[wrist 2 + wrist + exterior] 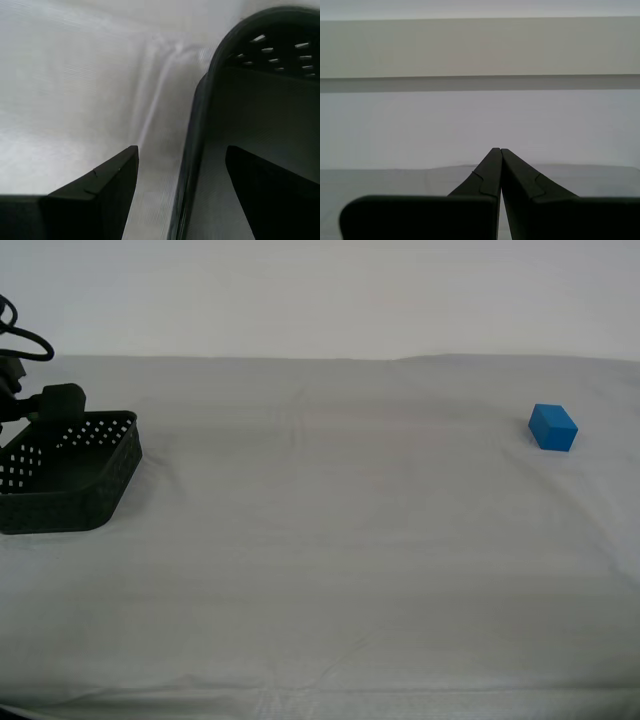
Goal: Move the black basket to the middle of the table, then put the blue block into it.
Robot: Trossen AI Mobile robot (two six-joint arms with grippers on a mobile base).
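Observation:
The black basket (pixel 72 478) sits at the exterior view's far left on the table (pixel 330 540). My second gripper (pixel 48 412) is at the basket's far rim. In the second wrist view my second gripper (pixel 180 152) is open and straddles the basket's wall (pixel 197 150), with one finger (pixel 107 185) outside over the cloth and the other finger (pixel 265 190) inside the basket. The blue block (pixel 553 427) lies alone at the exterior view's far right. My first gripper (pixel 500 152) is shut and empty; it faces a pale wall and does not show in the exterior view.
The cloth has a raised wrinkle (pixel 155 95) just outside the basket wall. A black cable (pixel 22 338) loops above the arm at the exterior view's left edge. The table's front edge (pixel 320 702) runs along the bottom of the exterior view.

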